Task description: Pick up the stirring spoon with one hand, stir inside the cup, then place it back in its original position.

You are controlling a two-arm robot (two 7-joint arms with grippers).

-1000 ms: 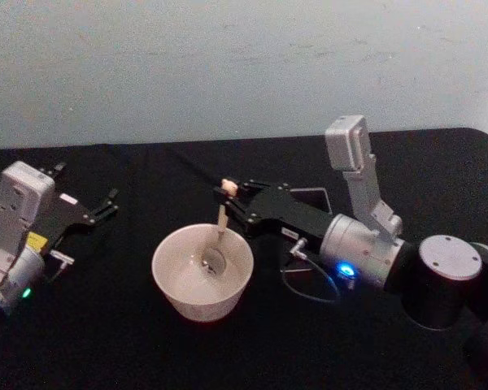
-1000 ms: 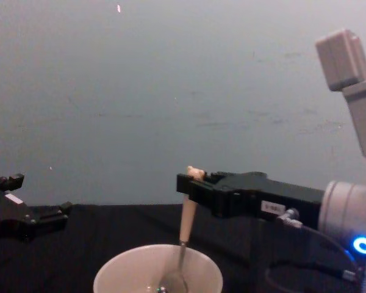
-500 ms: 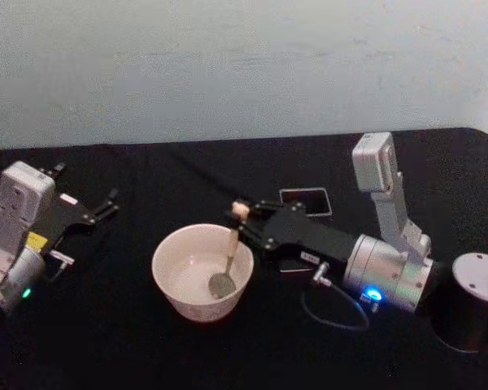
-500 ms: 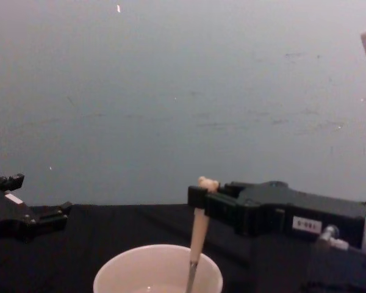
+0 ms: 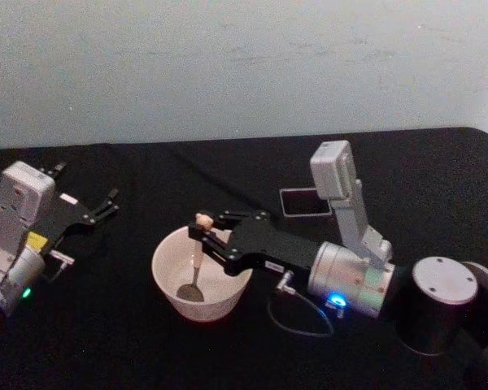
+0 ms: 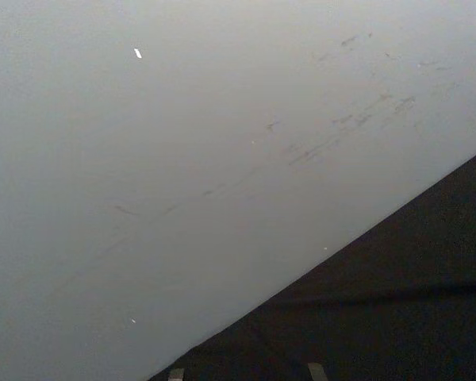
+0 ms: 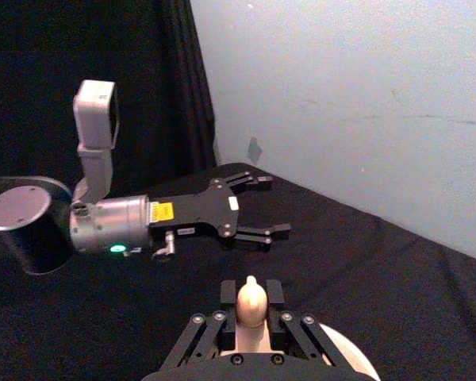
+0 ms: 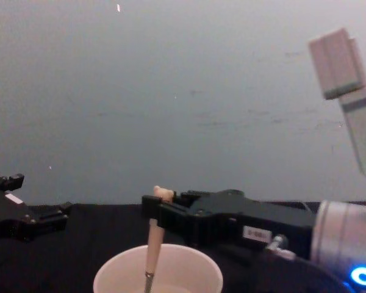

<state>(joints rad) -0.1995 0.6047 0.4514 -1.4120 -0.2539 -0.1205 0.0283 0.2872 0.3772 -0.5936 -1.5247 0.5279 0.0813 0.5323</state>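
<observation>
one stirring spoon [image 5: 195, 258], one cup [image 5: 205, 309], one dark square holder [image 5: 303, 201] and two grippers. the right gripper [image 5: 211, 236] reaches in from the right over the cup's rim, its fingers drawn narrow and clamped on the top of the spoon's beige handle, just under the little bear head, which pokes up between them in the right wrist view. the spoon hangs close to upright, its metal bowl down inside the cup towards the cup's left side. the left gripper [image 5: 85, 192] sits well apart at the table's left, fingers spread wide, holding nothing and touching nothing. the holder lies behind the right arm, apart from the cup. everything stands on a black cloth-covered table [image 5: 106, 333] before a plain pale wall [image 5: 228, 65].
</observation>
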